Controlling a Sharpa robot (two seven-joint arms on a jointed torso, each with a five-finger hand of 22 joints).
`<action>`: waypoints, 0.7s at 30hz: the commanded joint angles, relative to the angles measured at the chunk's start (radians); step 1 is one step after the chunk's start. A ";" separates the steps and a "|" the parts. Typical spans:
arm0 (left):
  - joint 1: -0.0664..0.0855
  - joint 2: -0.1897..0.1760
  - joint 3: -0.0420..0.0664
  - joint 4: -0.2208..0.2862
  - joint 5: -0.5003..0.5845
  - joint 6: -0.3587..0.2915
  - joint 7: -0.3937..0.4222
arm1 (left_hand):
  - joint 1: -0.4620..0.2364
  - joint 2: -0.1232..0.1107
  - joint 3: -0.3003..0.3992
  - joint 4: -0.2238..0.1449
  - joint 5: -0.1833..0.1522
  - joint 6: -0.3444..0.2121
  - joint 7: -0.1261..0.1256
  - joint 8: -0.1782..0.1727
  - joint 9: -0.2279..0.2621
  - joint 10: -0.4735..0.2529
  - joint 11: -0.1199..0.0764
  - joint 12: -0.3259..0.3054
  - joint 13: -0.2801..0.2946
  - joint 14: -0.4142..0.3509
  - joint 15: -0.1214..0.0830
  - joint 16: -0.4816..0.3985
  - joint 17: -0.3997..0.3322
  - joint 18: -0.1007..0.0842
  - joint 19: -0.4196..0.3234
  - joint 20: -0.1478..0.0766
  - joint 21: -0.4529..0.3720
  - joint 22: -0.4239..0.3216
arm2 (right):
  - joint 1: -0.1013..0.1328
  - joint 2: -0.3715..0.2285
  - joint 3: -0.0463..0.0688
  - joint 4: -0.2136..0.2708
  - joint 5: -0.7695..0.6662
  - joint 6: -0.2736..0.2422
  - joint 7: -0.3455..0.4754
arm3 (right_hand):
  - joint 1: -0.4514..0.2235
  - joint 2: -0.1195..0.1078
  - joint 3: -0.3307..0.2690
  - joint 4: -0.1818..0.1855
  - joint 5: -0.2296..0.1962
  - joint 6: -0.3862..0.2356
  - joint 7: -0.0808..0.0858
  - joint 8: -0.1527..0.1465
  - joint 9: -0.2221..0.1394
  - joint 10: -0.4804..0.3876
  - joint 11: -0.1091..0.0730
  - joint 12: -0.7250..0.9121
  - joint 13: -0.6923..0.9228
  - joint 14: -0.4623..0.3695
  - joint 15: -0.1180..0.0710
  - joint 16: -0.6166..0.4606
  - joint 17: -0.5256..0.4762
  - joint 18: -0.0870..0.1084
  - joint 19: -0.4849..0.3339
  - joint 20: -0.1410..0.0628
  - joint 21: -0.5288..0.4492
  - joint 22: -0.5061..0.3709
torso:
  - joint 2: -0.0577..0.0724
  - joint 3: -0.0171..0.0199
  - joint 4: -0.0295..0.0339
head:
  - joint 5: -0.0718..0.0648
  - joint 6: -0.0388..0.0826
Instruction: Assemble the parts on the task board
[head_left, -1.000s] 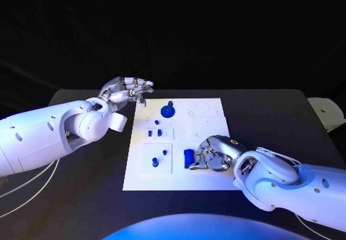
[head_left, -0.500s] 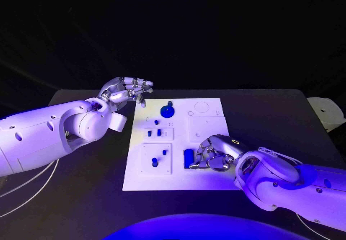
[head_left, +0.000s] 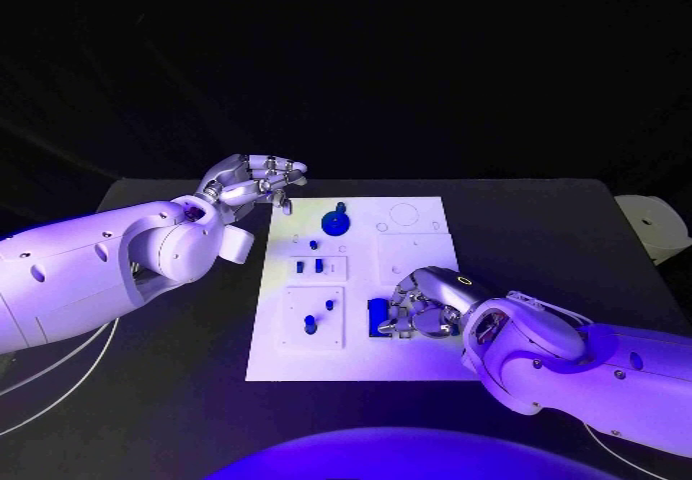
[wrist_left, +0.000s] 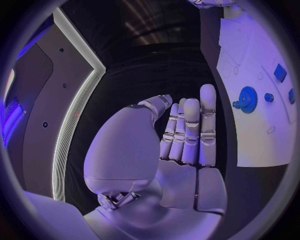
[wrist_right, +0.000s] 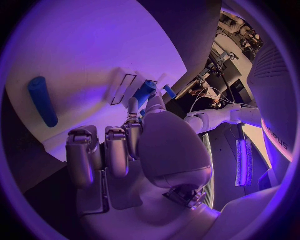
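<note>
Right hand (head_left: 427, 308) works at the white rectangular task board (head_left: 418, 250).
Its curled fingers touch a blue block-shaped part (head_left: 378, 316), grip unclear; the left hand (head_left: 254, 182) hovers, fingers curled, empty.

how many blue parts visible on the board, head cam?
7: gear at the far edge, small peg below it, two pegs in the middle plate, two in the near-left plate, block at the right hand, which may hide more.
</note>
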 joint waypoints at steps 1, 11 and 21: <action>0.000 0.001 0.000 0.002 0.005 0.017 0.005 | -0.009 -0.002 0.003 0.004 -0.002 -0.006 0.001 0.006 0.001 -0.006 0.001 0.004 0.001 -0.006 0.002 0.001 -0.001 0.007 -0.003 0.002 -0.006 -0.001 | -0.002 0.003 0.000 -0.001 -0.032 0.012 -0.008 | 0.048 0.035 -0.001 -0.005 -0.005 -0.002 -0.006 0.005 -0.002 0.027 -0.007 -0.001 -0.055 0.096 -0.007 0.005 0.201 -0.007 0.105 -0.006 0.005 0.263 | 0.000 -0.0011 -0.0003 | 0.001 -0.002; 0.000 -0.002 0.000 0.002 0.005 0.018 0.003 | -0.009 0.000 0.004 0.004 -0.002 -0.006 0.001 0.007 0.001 -0.006 0.001 0.005 0.001 -0.006 0.002 0.001 -0.002 0.007 -0.003 0.002 -0.006 -0.001 | -0.002 -0.024 0.000 0.024 -0.016 -0.083 0.033 | 0.044 0.034 -0.012 0.004 0.012 -0.007 -0.002 0.001 -0.005 0.019 -0.004 -0.025 -0.065 0.095 -0.006 0.003 0.196 -0.007 0.105 -0.006 0.005 0.263 | 0.000 0.0001 -0.0013 | 0.000 0.000; 0.000 -0.004 -0.001 0.004 0.005 0.018 0.002 | -0.009 0.000 0.004 0.004 -0.002 -0.006 0.001 0.007 0.001 -0.006 0.001 0.005 0.001 -0.006 0.002 0.001 -0.002 0.007 -0.003 0.002 -0.006 -0.001 | 0.010 -0.111 0.005 0.062 0.068 -0.176 0.100 | 0.038 0.042 -0.036 0.002 0.042 -0.069 0.029 -0.050 -0.030 -0.007 0.022 -0.090 -0.095 0.094 0.015 0.001 0.193 -0.007 0.105 0.009 0.005 0.263 | -0.001 0.0003 -0.0025 | -0.009 0.007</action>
